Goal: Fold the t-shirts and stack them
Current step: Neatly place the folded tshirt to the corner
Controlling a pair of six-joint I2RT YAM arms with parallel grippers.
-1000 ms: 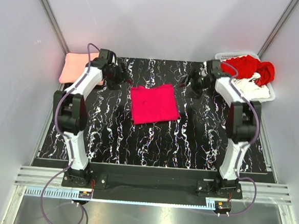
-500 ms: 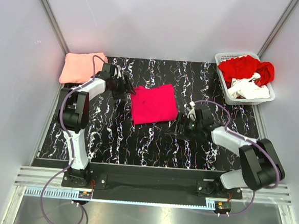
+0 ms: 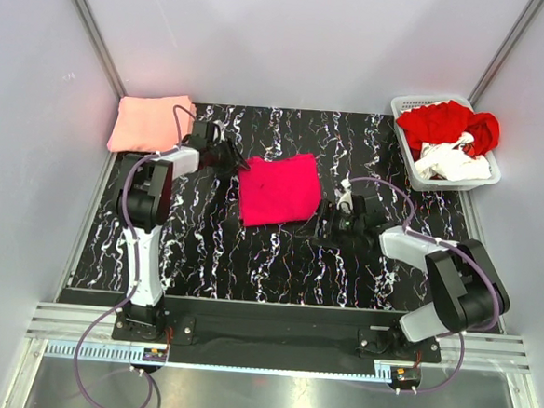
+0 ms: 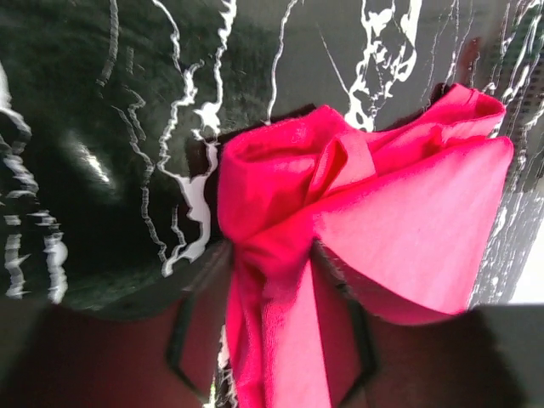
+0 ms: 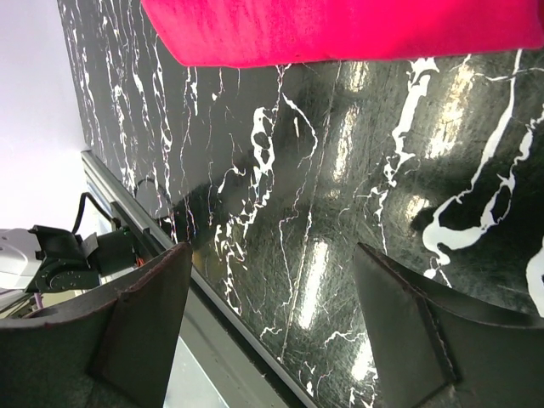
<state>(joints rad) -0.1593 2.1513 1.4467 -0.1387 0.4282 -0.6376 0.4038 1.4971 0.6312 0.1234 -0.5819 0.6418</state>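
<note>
- The two arms rise from bases at the near edge of the table, a black slab veined in white.
- The right arm lies low and bends in toward the middle. The right gripper sits just beside the near right corner of the magenta tee, apart from it.
- In its wrist view the right gripper stands wide open with nothing between the fingers and only bare table beneath. The folded edge of the magenta tee runs across ahead of it.
- The magenta tee lies folded into a rough square at the middle of the table, slightly turned.
- The left arm reaches forward along the left side, and the left gripper meets the tee's far left corner.
- In its wrist view the left gripper is closing on the cloth. The magenta tee is bunched into a narrow band that runs between the two fingers, with folds fanning out beyond them above the table.
- The salmon tee lies folded at the far left corner of the table, near the left gripper but not touching it.
- The basket stands at the far right corner. It holds a crumpled red tee and, on its near side, a crumpled white tee.
</note>
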